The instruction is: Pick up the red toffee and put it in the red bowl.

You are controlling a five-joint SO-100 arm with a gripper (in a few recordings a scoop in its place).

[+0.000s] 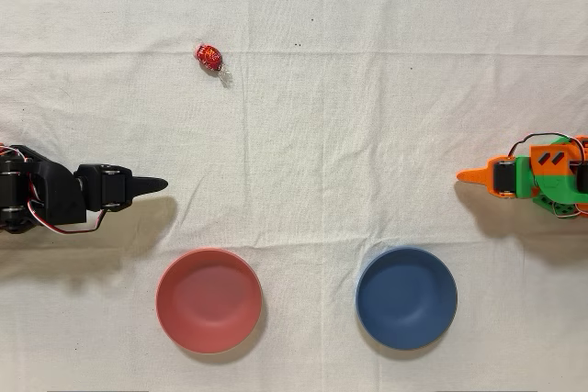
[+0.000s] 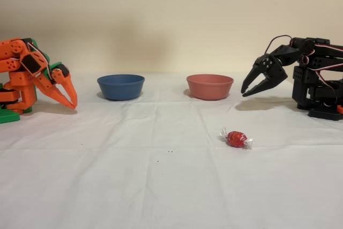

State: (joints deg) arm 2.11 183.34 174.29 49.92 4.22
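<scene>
- End effector (image 2: 248, 90): fingers slightly apart, empty, poised above the surface (image 1: 367, 117) near the red bowl (image 1: 209, 300).
- Red toffee (image 1: 209, 57): lying on the cloth, well apart.
- Step: pre-reach; next move calls for extending to the toffee.

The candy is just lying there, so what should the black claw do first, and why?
Probably swing toward the candy and lower over it. The claw hangs slightly open above the cloth, holding nothing, and the candy lies apart from it, with the red bowl empty.
</scene>
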